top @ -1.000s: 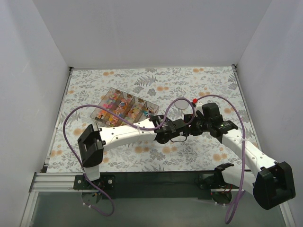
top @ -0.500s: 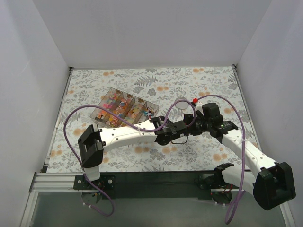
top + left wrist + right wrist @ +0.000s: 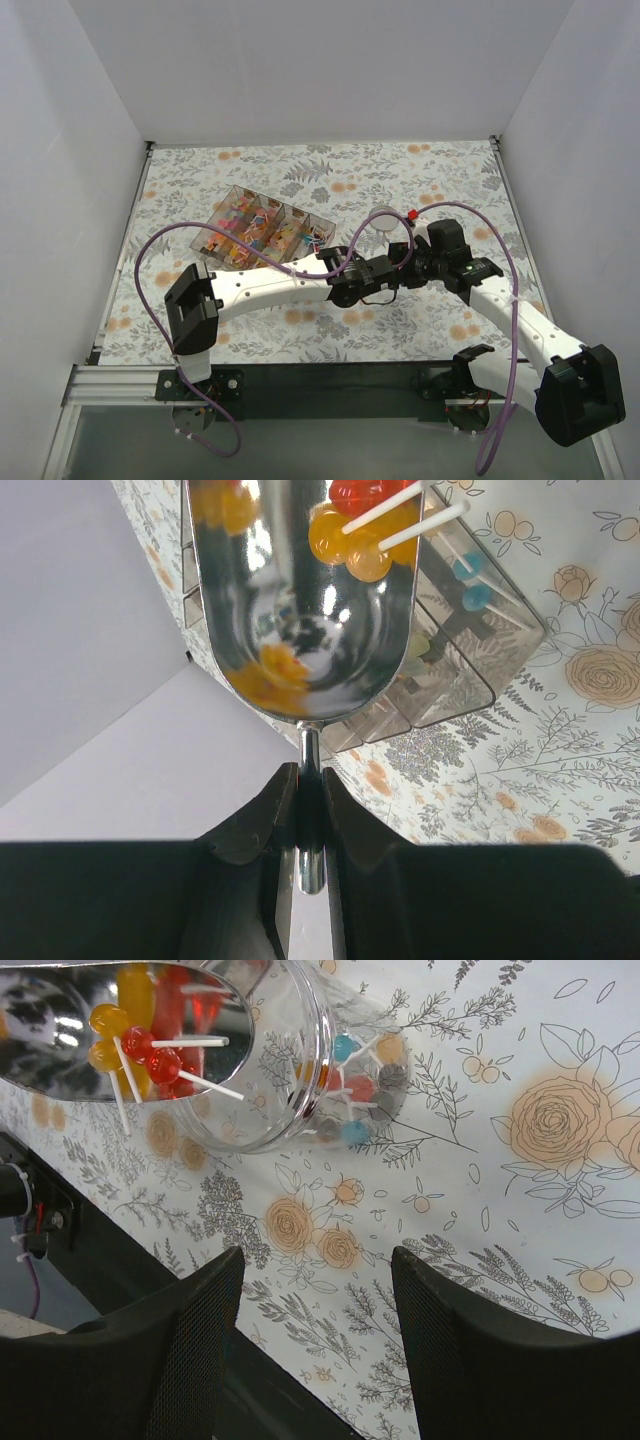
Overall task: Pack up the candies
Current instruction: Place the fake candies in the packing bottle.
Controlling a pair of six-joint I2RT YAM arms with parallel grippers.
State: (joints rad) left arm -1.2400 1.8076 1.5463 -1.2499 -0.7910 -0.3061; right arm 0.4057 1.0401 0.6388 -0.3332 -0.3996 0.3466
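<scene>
My left gripper (image 3: 310, 777) is shut on the thin handle of a metal scoop (image 3: 300, 630). Orange and red candies (image 3: 352, 535) on white sticks lie in the scoop's bowl. In the right wrist view the scoop (image 3: 110, 1015) with its candies (image 3: 140, 1045) sits at the rim of a clear jar (image 3: 300, 1060). More candies (image 3: 352, 1090) in blue, red and orange lie in the jar's bottom. My right gripper (image 3: 318, 1260) stands open over the tablecloth just beside the jar, nothing between its fingers. From above, both grippers meet near the jar (image 3: 384, 222).
A clear compartment box (image 3: 262, 232) full of mixed candies stands left of centre, and it also shows behind the scoop as a clear box (image 3: 460, 650). A small red piece (image 3: 411, 213) sits on the arm's purple cable. White walls enclose the flowered tablecloth (image 3: 330, 180).
</scene>
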